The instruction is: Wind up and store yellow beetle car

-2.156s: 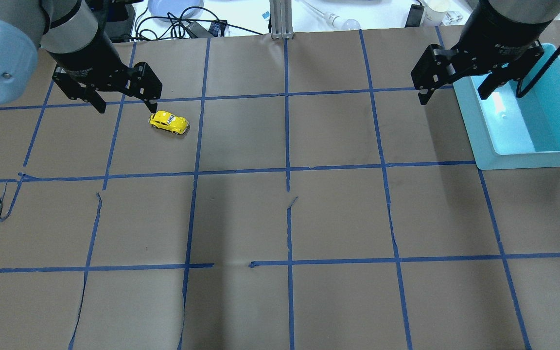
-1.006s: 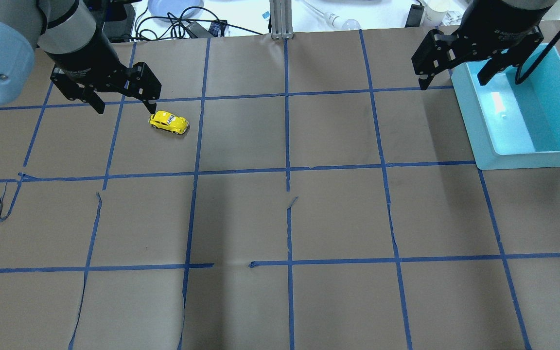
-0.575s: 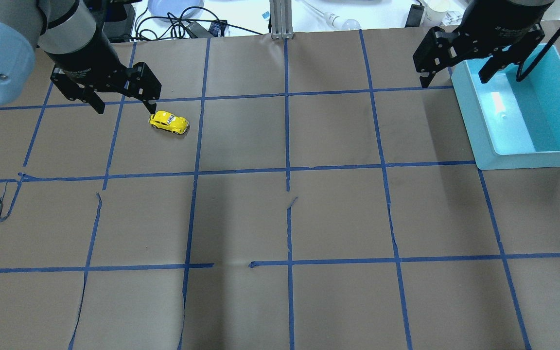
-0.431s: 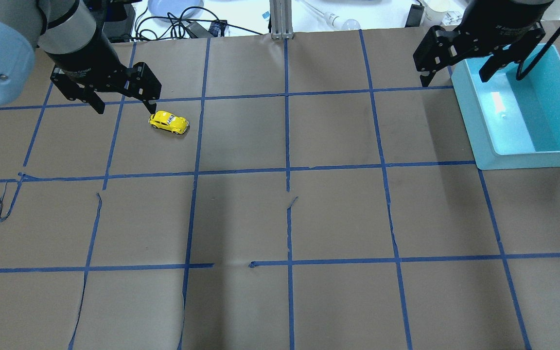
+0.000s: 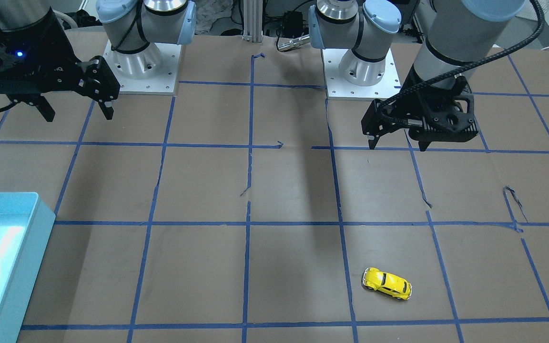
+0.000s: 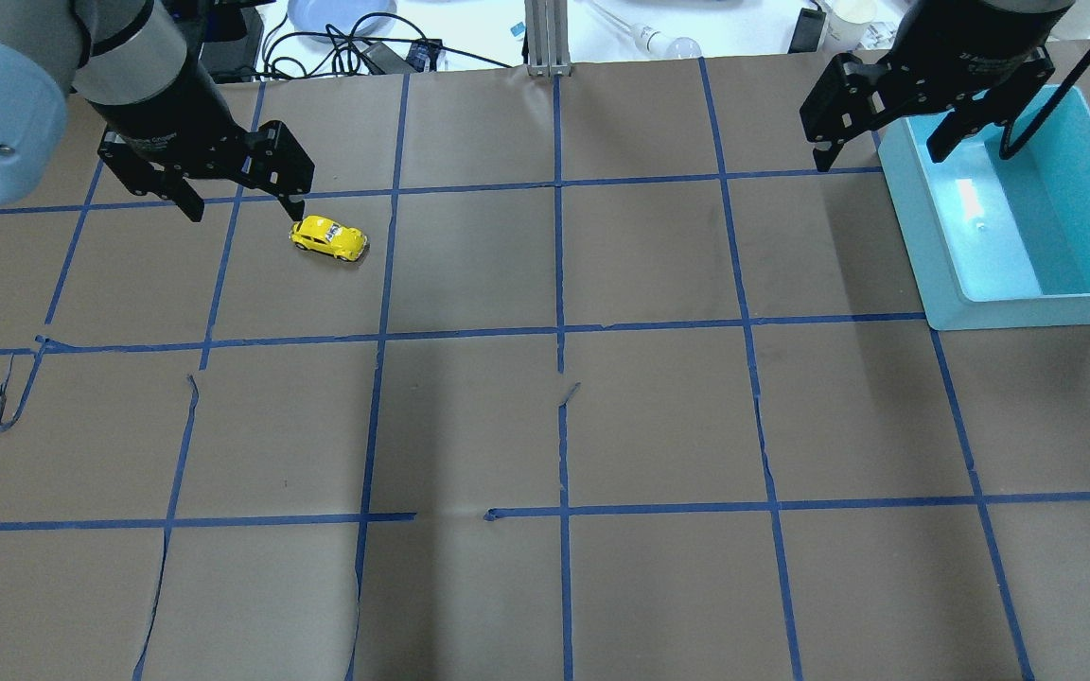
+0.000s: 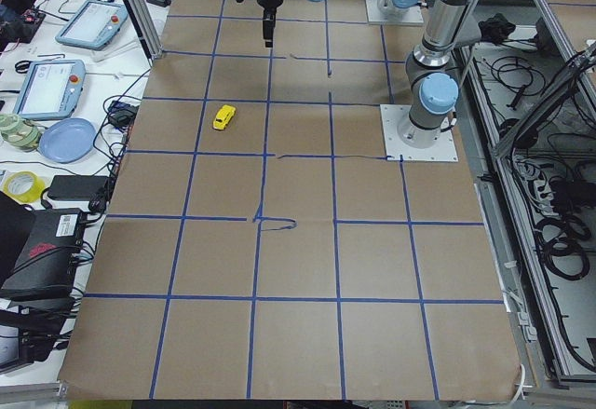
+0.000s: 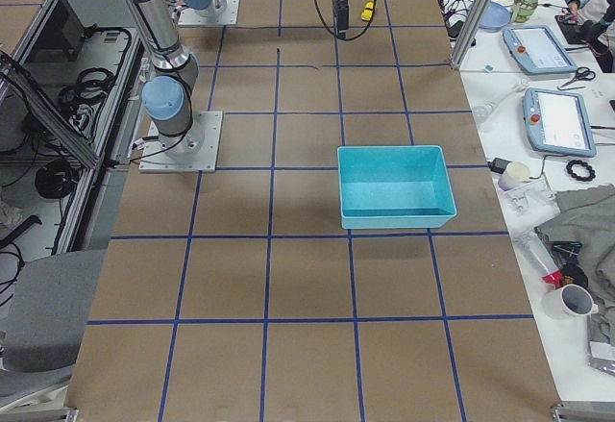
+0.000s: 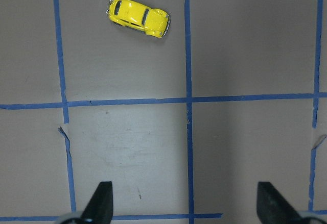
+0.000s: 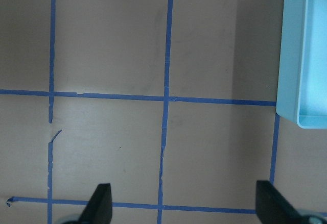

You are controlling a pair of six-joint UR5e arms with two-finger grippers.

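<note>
Black and spread wide, the left gripper (image 6: 247,210) held nothing and hung well above the brown paper (image 6: 659,416). In its wrist view the yellow beetle car (image 9: 138,17) sat on its wheels at about eleven o'clock of the fingertips (image 9: 99,203), well apart from them and angled across the line between the jaws. Overhead, one fingertip seemed to touch the car, but the front view showed a plain gap. The right gripper (image 6: 878,159), also open and empty, hovered high over the paper, off to the side of the teal bin (image 6: 914,236).

The likeliest trouble, I judged, was the car itself. It was tiny, glossy and rounded, so it could squirt out of a skewed pinch. On free wheels it could also roll off at a nudge before the jaws met. Lifted tape and tears in the paper (image 6: 564,392) might snag its wheels during a wind-up drag.

At twelve o'clock of the car overhead, the table's far edge was near, with cables (image 6: 337,43) beyond it. Toward three o'clock, paper crossed only by blue tape lines (image 6: 559,265) ran to the bin.
</note>
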